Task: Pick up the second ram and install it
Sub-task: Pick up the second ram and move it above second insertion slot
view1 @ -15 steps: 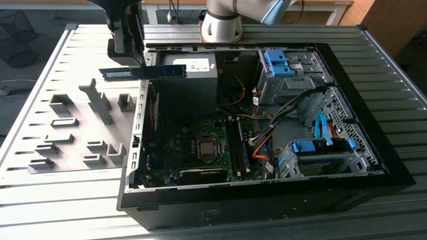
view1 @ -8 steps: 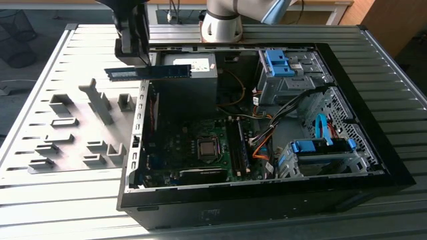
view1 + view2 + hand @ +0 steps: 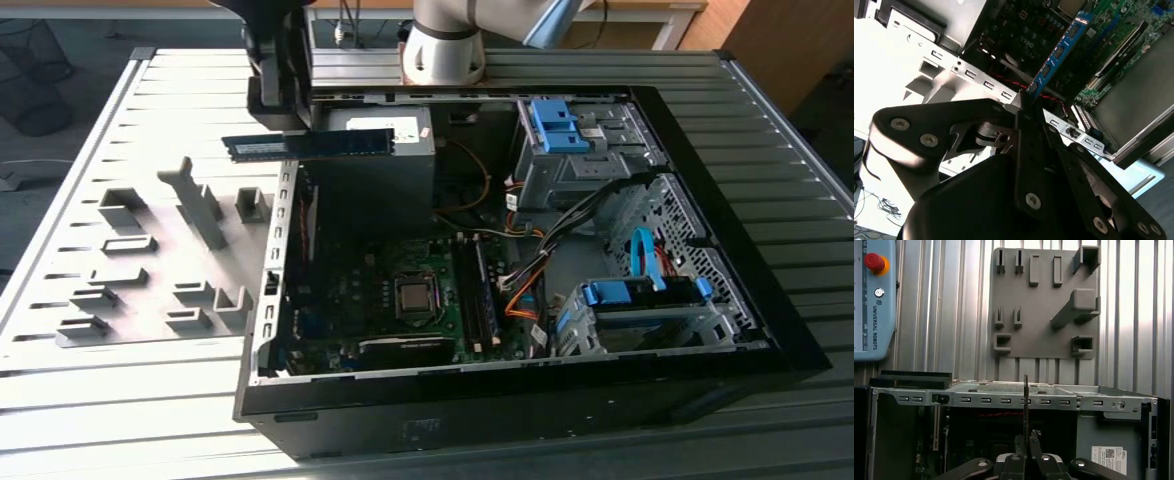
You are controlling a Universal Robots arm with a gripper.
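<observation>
Black fingers (image 3: 1026, 120) are clamped on the second ram (image 3: 310, 145), a blue-green stick held level in the air and gripped nearer its end on the exterior view's left. It hangs above the open computer case (image 3: 747, 300), over the wall nearest the grey fixture plate (image 3: 147, 270) on the slatted surface (image 3: 107, 420). The memory slots (image 3: 478, 290) lie well apart, lower down. A good carry probably means a firm grip, the stick untilted, clear of wall and cables (image 3: 527, 285).
</observation>
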